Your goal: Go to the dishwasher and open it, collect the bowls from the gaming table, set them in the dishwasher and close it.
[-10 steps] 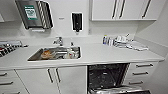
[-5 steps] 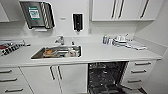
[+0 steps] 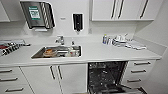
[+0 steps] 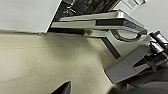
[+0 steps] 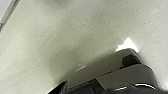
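Note:
The dishwasher stands open under the white counter, right of the sink, its dark interior with racks showing. Its lowered door reaches toward me at the bottom edge of the head view. In the left wrist view the door hangs level above the beige floor, with its curved bar handle at the outer edge. My left gripper is low over the floor, short of the door. My right gripper also hangs over bare floor. The bowls and the gaming table are out of view.
A steel sink holding dishes and a faucet lie left of the dishwasher. White drawers flank it on the right, cabinet doors on the left. Bottles and crockery crowd the counter's right end. A dish rack sits far left.
The head picture has shifted up a little, so the camera has moved slightly. The dishwasher stays open and nothing on the counter has moved.

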Controlling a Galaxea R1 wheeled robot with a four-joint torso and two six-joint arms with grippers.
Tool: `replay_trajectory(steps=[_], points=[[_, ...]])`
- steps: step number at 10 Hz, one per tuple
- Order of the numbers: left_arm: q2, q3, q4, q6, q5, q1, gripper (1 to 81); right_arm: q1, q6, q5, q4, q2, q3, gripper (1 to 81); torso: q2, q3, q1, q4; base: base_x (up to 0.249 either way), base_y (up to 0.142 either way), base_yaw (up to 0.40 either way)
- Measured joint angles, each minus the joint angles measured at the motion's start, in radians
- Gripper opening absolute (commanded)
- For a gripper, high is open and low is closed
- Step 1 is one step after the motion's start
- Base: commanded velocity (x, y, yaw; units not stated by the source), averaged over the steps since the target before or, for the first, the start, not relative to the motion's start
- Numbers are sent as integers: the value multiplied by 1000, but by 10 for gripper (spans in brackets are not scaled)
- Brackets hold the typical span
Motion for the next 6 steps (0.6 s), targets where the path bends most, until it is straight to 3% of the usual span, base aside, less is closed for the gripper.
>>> replay_trajectory(steps=[1, 3, 4, 6], points=[[6, -11, -1, -6, 15, 6, 811, -31, -51, 39, 0, -10, 15, 811, 0, 0, 0, 0, 0, 0, 0], [10, -39, -1, -88, 90, 35, 811, -76, -149, 136, 0, -29, 49, 811, 0, 0, 0, 0, 0, 0, 0], [15, -65, -1, -110, 117, 53, 811, -88, -177, 162, 1, -34, 51, 811, 0, 0, 0, 0, 0, 0, 0], [70, -134, -1, -131, 153, 89, 811, -131, -228, 210, 1, -41, 51, 811, 0, 0, 0, 0, 0, 0, 0]])
